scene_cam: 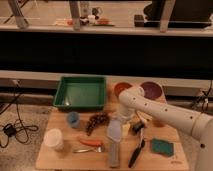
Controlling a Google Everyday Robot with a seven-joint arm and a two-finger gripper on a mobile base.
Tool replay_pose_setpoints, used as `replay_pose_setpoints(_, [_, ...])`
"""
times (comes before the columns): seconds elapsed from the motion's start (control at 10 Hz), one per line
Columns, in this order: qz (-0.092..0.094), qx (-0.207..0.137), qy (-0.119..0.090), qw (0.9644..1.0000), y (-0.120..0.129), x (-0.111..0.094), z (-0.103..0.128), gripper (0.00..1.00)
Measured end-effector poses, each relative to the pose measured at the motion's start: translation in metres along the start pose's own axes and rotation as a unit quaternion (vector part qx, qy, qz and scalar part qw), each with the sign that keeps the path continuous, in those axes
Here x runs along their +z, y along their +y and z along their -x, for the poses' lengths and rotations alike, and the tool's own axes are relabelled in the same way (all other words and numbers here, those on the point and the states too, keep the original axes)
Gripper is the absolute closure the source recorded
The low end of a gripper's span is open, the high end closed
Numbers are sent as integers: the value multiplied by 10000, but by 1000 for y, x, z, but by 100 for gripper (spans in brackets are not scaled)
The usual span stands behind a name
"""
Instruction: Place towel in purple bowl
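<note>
- Hanging over the middle of the wooden table (60,161), the gripper (116,124) points down with its jaws spread wide, gripping nothing.
- Towel (114,135), pale grey-blue, lies flat on the table right under the gripper. Can't tell if they touch.
- White arm (165,116) comes in from the right edge, with its elbow bent toward the back.
- Grey block (114,155) sits just in front of the towel, near the front edge.
- Grapes (97,121) are just left of the gripper, with a blue cup (73,119) further left.
- Carrot (90,142) is left of the block, and a white cup (54,139) stands toward the front left corner.
- Black tool (136,152) and green pad (162,146) lie toward the front right corner.
- Purple bowl (151,90) is at the back edge on the right, well apart from the towel. The orange bowl (121,88) is just beside it on the left.
- Green tray (81,92) sits at the back left.
</note>
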Motion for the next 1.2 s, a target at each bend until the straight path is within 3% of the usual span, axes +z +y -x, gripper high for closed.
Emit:
replay_pose_setpoints(0.2, [-129, -100, -144, 9998, 2, -2, -1, 25])
replay_pose_setpoints(0.6, [-191, -127, -190, 9996, 0, -3, 0, 65])
replay_pose_setpoints(1.0, [-143, -168, -145, 9997, -2, -1, 0, 69])
replay_pose_setpoints(1.2, [-97, -152, -116, 9998, -1, -1, 0, 63])
